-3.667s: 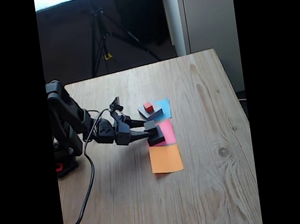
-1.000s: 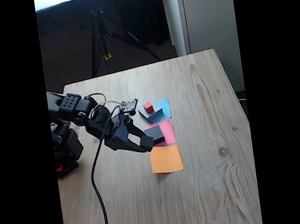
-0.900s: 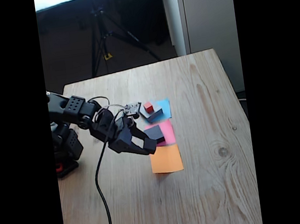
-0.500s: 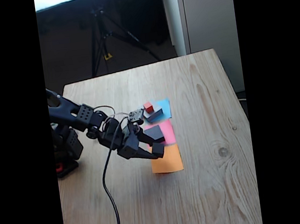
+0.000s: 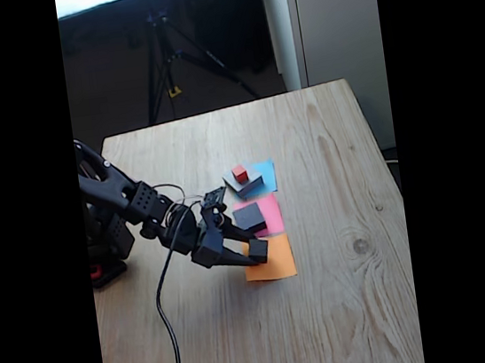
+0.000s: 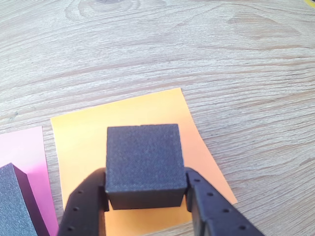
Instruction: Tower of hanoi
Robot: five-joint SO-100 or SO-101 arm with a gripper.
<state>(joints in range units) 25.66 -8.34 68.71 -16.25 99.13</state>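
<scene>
My gripper is shut on a small black block, holding it just over the orange paper square. In the wrist view the same block sits clamped between the two black fingers above the orange paper. A larger black block lies on the pink square; its corner shows at the wrist view's left edge. Farther back, the tiny red cube sits on a dark grey block on the blue square.
The arm's base stands at the left edge of the wooden table, with a black cable trailing toward the front. A tripod stands behind the table. Bare wood lies right of the paper squares.
The gripper has swung from the pink square toward the orange one, carrying the small black block, and has come down closer to the orange paper. The other blocks have stayed put.
</scene>
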